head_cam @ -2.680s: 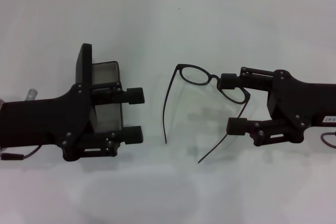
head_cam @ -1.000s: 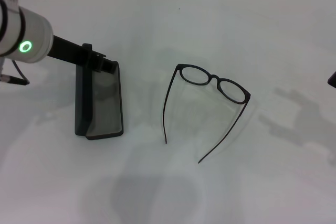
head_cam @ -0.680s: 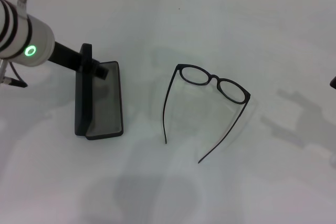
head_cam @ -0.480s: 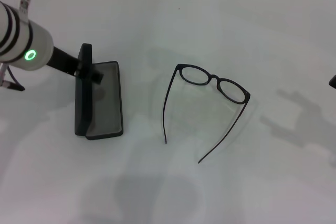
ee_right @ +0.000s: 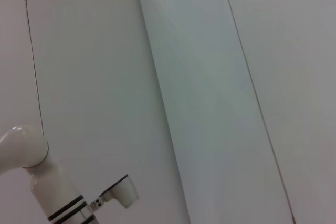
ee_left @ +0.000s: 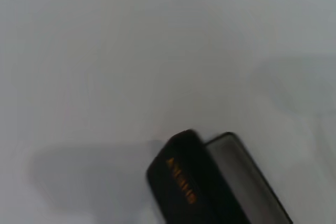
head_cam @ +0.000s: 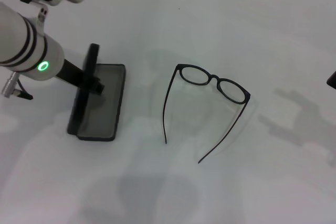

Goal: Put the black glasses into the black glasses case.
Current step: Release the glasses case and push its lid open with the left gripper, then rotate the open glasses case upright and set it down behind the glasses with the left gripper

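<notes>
The black glasses (head_cam: 210, 90) lie on the white table (head_cam: 173, 192), temple arms unfolded and reaching toward the robot, lenses on the far side. They sit near the middle of the table, a little to the robot's right, and nothing touches them.

The black glasses case (head_cam: 97, 103) stands open well apart from them on the robot's left. Its grey-lined tray lies flat on the table, and the lid stands up on edge along the side away from the glasses, the whole case turned slightly askew. In the left wrist view the case (ee_left: 210, 182) shows from above the lid, with orange lettering on the lid's outer face.

The left arm (head_cam: 26, 45), white with black bands and a green light, reaches in from the left edge; its dark end meets the upright lid. Whether the left claw is released or clenched on the lid cannot be told.

Only a dark sliver of the right claw (head_cam: 332, 80) shows at the right edge, far from the glasses; its state cannot be told.
</notes>
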Tool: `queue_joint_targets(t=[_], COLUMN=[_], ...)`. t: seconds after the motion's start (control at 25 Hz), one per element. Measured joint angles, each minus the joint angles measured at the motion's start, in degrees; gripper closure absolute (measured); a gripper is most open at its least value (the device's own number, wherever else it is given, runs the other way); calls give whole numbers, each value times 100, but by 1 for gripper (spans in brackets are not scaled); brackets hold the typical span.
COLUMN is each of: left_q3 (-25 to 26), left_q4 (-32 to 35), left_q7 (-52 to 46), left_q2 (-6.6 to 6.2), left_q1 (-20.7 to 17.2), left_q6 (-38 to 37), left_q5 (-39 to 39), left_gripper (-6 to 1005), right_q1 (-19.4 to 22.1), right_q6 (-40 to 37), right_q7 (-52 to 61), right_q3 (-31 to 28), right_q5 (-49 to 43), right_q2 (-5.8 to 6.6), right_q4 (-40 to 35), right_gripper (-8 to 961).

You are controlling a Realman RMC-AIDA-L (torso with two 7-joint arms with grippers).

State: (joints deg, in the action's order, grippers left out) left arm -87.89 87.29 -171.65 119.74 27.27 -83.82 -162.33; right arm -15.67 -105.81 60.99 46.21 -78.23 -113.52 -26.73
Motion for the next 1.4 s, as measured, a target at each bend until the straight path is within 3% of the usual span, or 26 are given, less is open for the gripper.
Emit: queue_joint_targets(t=[0.32, 0.52, 0.76, 1.12, 1.28, 1.4], left_q3=[-95, -116, -114, -115, -261, -649], left_q4=[24, 56, 293, 533, 566, 500], left_q7=[48, 154, 332, 1123, 1934, 2627], left_q2=[-21, -21, -14, -7, 9, 8], left_q1=[38, 32, -31, 96, 159, 172], left_q6=[8, 29, 150, 496, 1022, 1746], left_q5=[-9, -7, -9, -9, -11, -4], left_gripper=[554, 712, 804, 801, 800, 799], right_q1=[33, 40, 59, 70, 75, 99], right_q6=[-2, -6, -19, -63, -71, -71], right_q7=[0, 0, 0, 0, 0, 0], right_q3=[-8, -8, -13, -16, -16, -16], right_q5=[0, 12, 27, 45, 45, 46], right_q2=[-14, -19, -21, -21, -21, -21], right_q4=[0, 0, 4, 11, 76, 119], right_gripper=[98, 99, 100, 102, 103, 103])
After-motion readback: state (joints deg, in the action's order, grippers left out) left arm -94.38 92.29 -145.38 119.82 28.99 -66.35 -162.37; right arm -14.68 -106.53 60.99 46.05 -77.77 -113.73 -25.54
